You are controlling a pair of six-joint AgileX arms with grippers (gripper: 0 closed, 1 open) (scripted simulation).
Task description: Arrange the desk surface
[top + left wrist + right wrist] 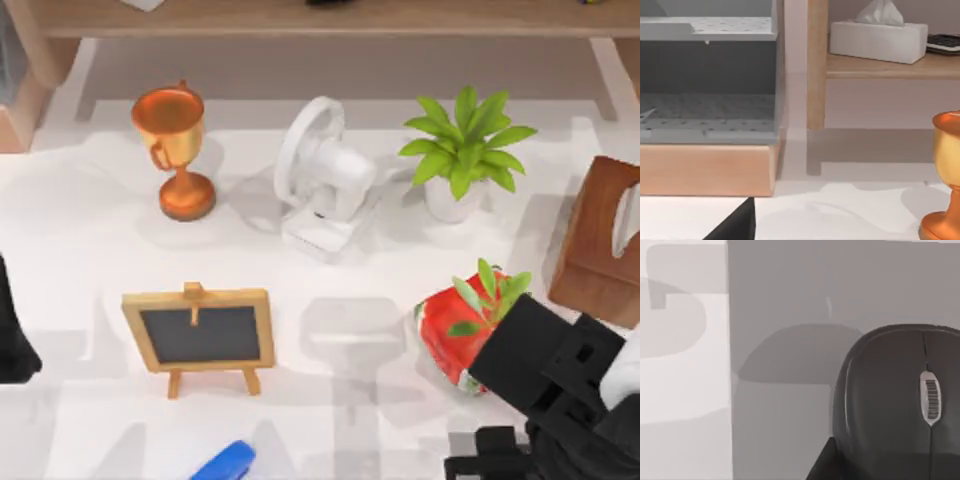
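Note:
The desk surface (90, 250) is a broad white tabletop. My right gripper (487, 462) is at its front right, just ahead of a red strawberry-shaped ornament (452, 330). In the right wrist view a dark computer mouse (890, 400) hangs close over a grey square pad (780, 405). Its shadow falls apart from it on the pad, and one dark finger (821, 467) shows beside it. My left arm (10, 335) stays parked at the left edge.
A copper trophy (175, 150), a white fan (320, 180) and a potted plant (465, 150) stand in a row at the back. A small blackboard easel (200, 335) and a blue object (225, 462) are front left. A wooden tissue box (600, 245) is at right.

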